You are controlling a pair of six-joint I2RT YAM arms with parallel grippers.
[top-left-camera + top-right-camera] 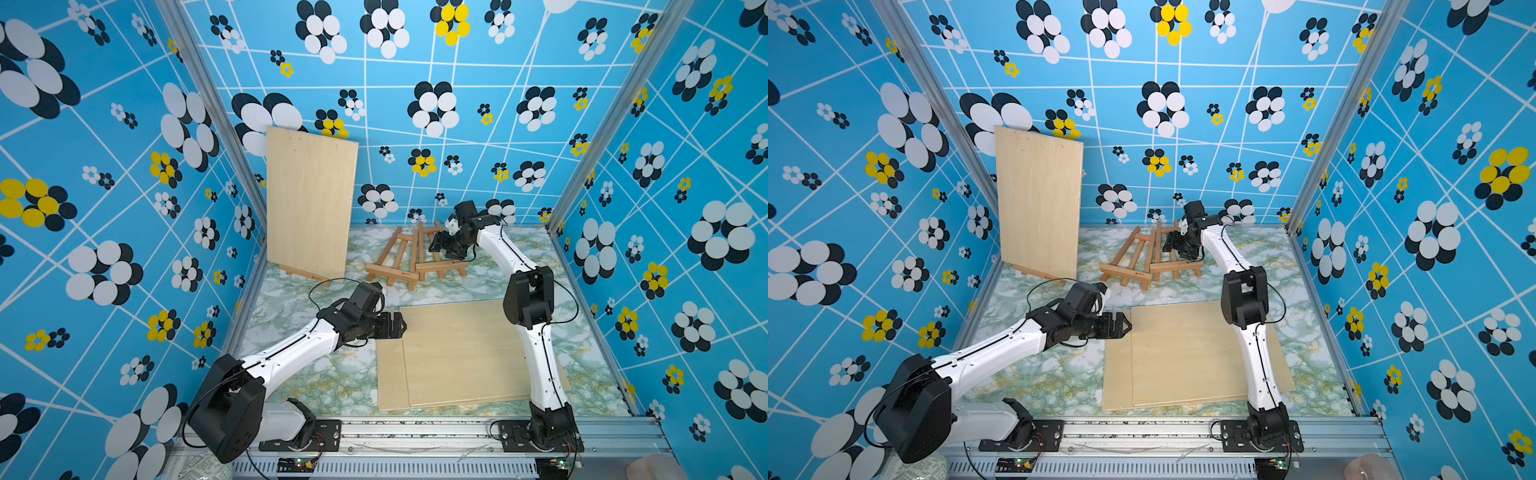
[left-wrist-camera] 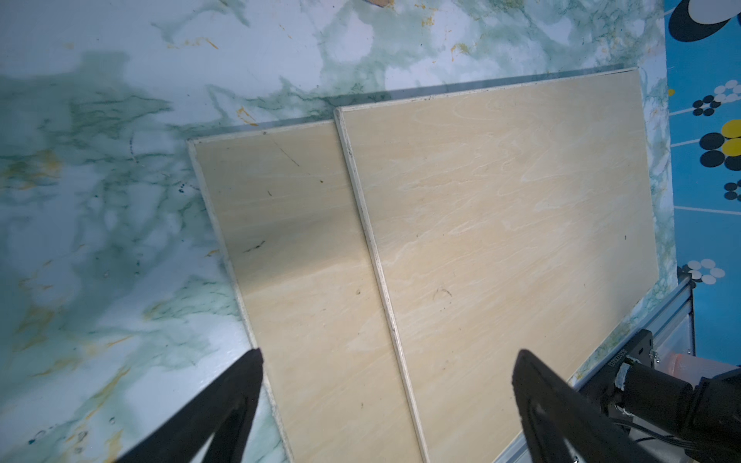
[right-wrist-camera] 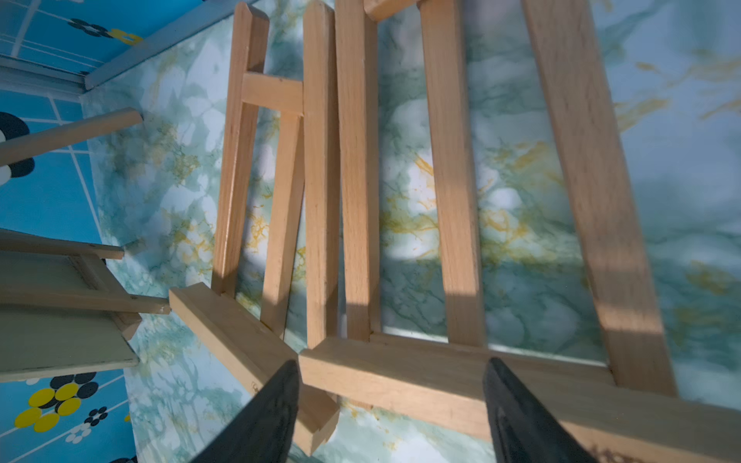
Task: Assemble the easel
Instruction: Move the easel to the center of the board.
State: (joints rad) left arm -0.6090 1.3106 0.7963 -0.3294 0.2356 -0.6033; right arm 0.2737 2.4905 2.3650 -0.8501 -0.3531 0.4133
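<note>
Cannot make out most of the standing easel (image 1: 305,275), covered by the upright board (image 1: 309,203). In front of that board, cannot see much of the lower flat board (image 1: 390,374) under the upper flat board (image 1: 457,353), nor part of both behind the right arm (image 1: 536,345). Beside it, cannot read the dark mark (image 1: 404,274) on a fallen easel (image 1: 384,249).

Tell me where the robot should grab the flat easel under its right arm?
Probably the easel's middle slat, from straight above. It lies flat, and bare table shows on both sides of that slat, leaving room for the right end effector's open fingers. One outer leg lies tight beside the other easel.
</note>
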